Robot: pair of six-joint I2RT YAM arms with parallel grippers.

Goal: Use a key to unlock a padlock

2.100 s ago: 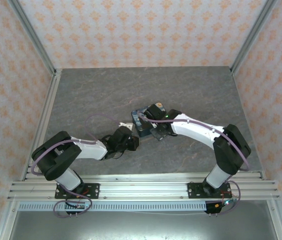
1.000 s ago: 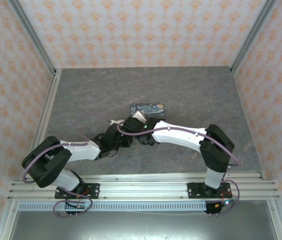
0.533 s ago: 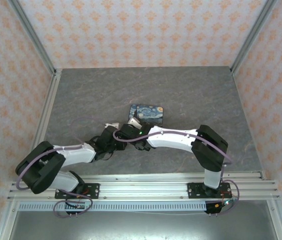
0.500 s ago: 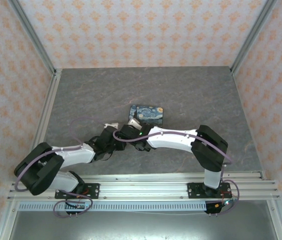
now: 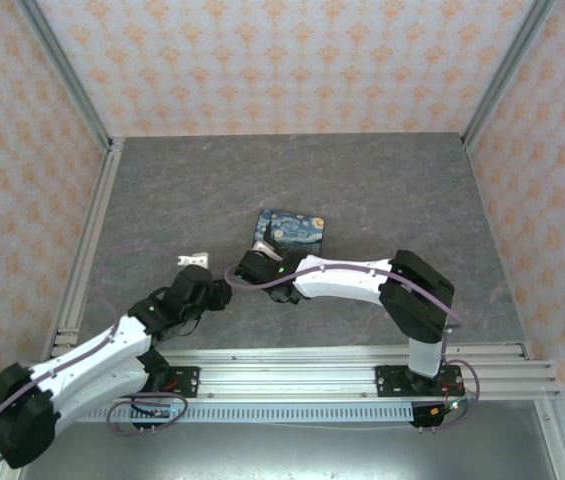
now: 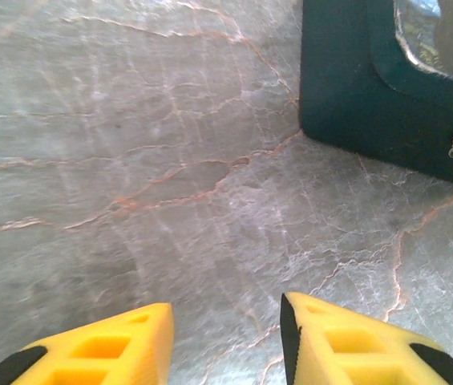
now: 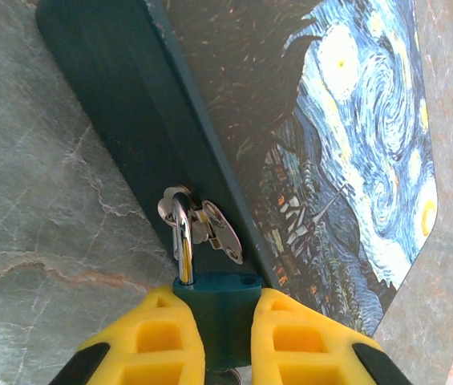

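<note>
We judged the step to be steadying the lock. The right fingers (image 7: 150, 341) were clenched on the padlock (image 7: 216, 309), whose shackle hung through the hasp (image 7: 210, 228) on the side of the tin (image 7: 306, 120), near the middle of the table (image 6: 130, 160). The left fingers (image 6: 106, 349) stood apart, grasping nothing, near a corner of the tin. We could make out the key in the keyhole, so the next move called for gripping it and turning it while the right fingers held firm. We counted one padlock, one key, one tin, one hasp and two arms.
</note>
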